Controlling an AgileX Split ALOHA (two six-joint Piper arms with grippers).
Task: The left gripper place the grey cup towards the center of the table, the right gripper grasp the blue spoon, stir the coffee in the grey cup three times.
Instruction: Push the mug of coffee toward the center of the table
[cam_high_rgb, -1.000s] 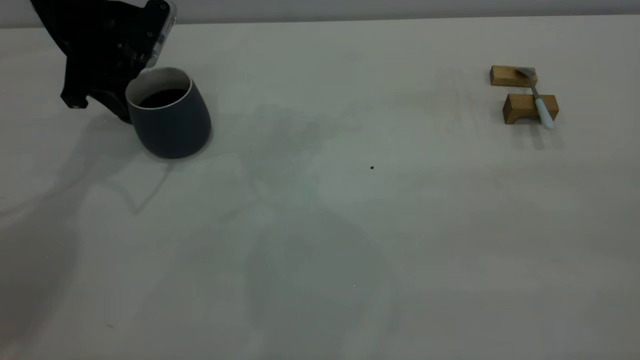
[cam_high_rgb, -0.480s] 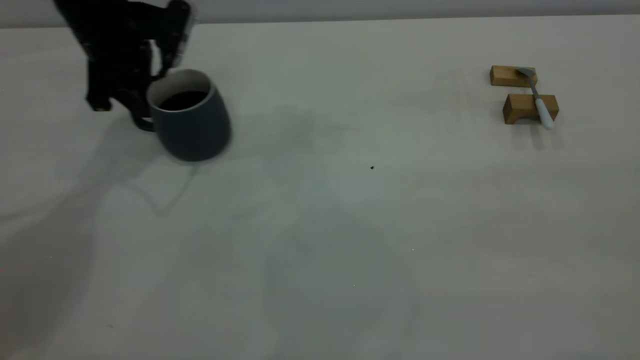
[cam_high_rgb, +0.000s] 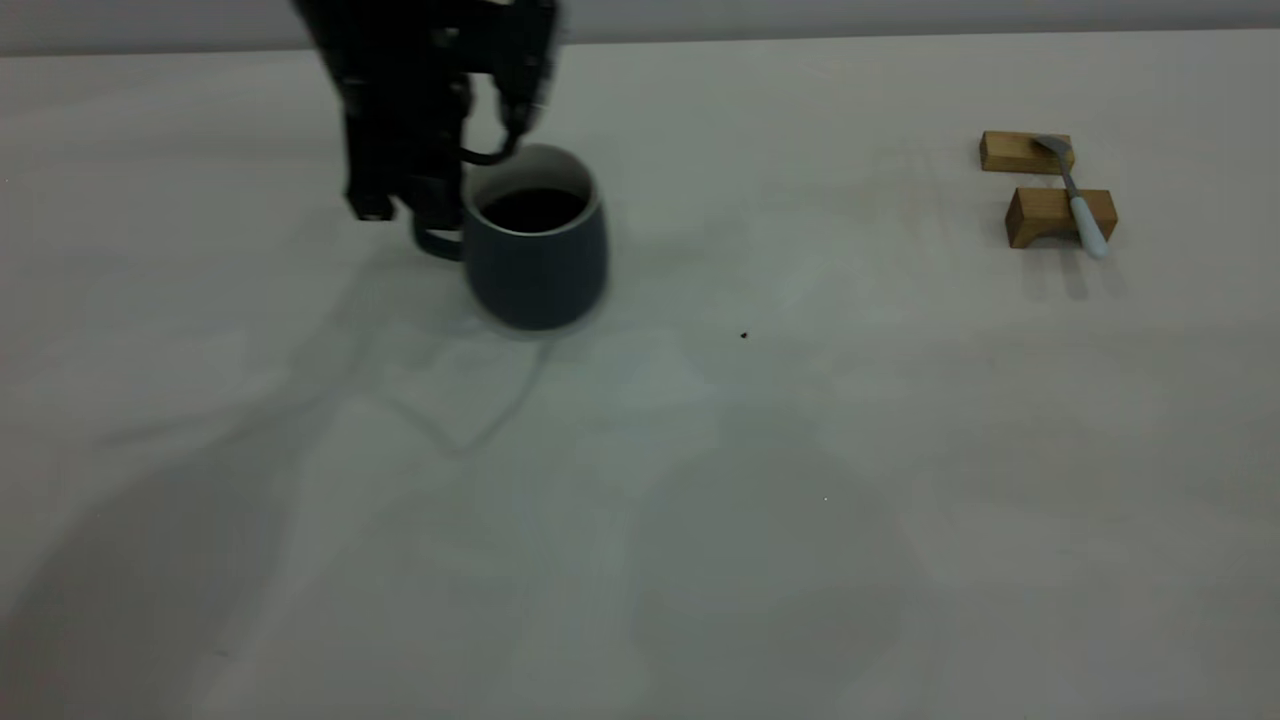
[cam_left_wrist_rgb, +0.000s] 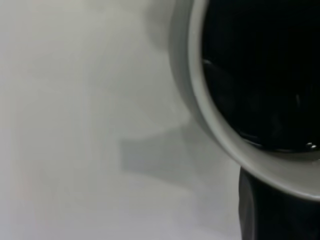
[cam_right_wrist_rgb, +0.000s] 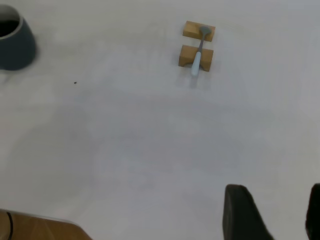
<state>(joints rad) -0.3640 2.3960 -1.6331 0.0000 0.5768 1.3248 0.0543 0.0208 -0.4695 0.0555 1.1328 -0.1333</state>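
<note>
We clamp our left gripper (cam_high_rgb: 432, 215) on the grey cup's (cam_high_rgb: 537, 262) handle; our right gripper (cam_right_wrist_rgb: 272, 212), jaws apart, hangs well clear of the blue spoon (cam_high_rgb: 1080, 203).

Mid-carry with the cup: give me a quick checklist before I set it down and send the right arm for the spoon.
1. Left tool at the grey cup's handle: ok; closed on it.
2. Cup upright, coffee inside, no spill seen: ok.
3. Cup at the table center: not ok, left of middle.
4. Blue spoon resting across two wooden blocks, unobstructed: ok.
5. Right tool open, away from the spoon: ok.
</note>
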